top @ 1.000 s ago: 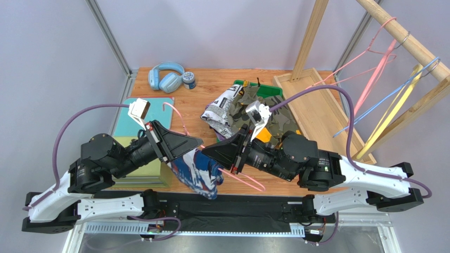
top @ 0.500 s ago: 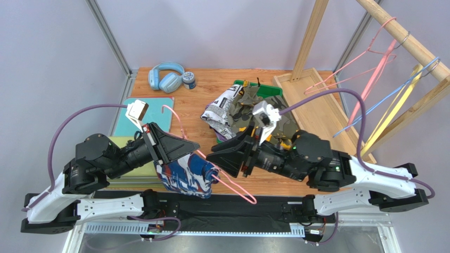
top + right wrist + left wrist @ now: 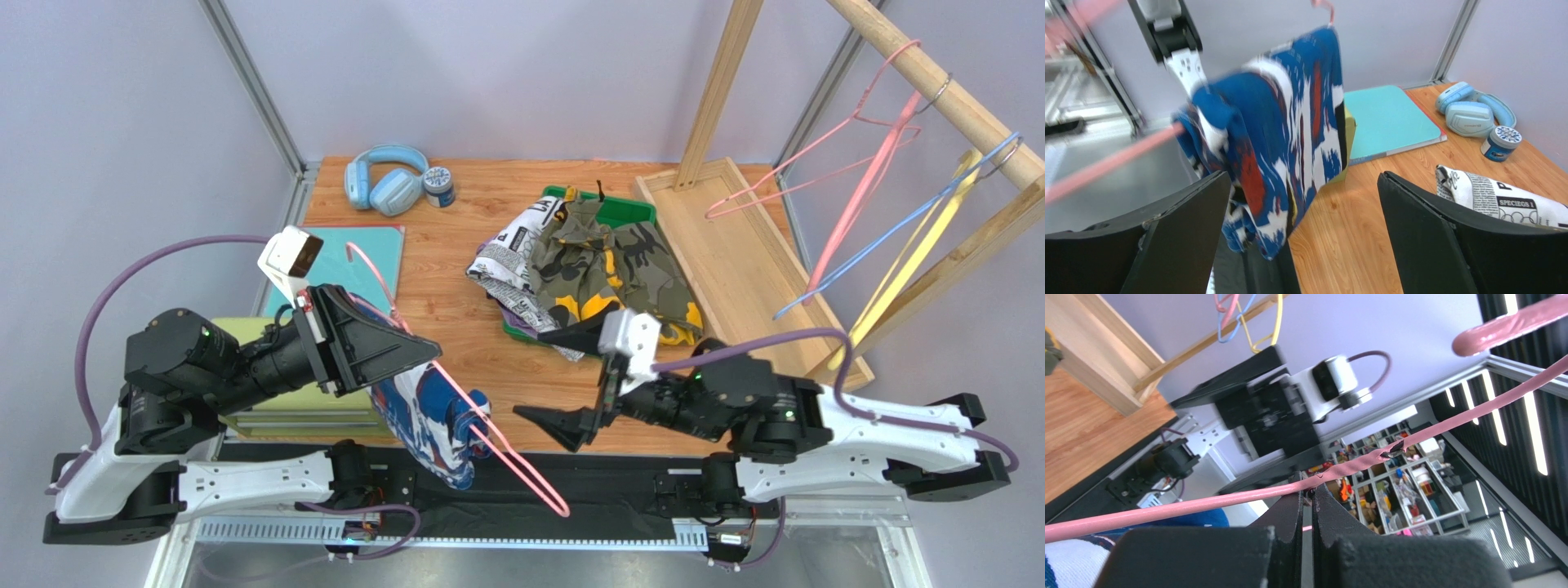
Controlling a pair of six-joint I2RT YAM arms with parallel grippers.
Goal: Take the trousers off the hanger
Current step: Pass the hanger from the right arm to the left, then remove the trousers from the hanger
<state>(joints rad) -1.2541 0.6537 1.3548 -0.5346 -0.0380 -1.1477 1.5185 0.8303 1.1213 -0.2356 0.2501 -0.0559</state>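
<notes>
At the table's near edge, the blue-white-red print trousers [image 3: 429,417] hang crumpled over a pink hanger [image 3: 1198,504], whose wire the left gripper [image 3: 432,350] pinches tight. At their 3 o'clock the right gripper [image 3: 530,371] gapes wide, empty. Farther, at 1 o'clock, camouflage trousers [image 3: 601,263] overlap newsprint trousers [image 3: 507,257].

I saw blue headphones [image 3: 386,179] beside a small jar [image 3: 439,185] at the table's [image 3: 491,208] far edge, a teal mat [image 3: 1392,119] nearer, and a wooden rack [image 3: 724,245] hung with coloured hangers [image 3: 859,184] on my right.
</notes>
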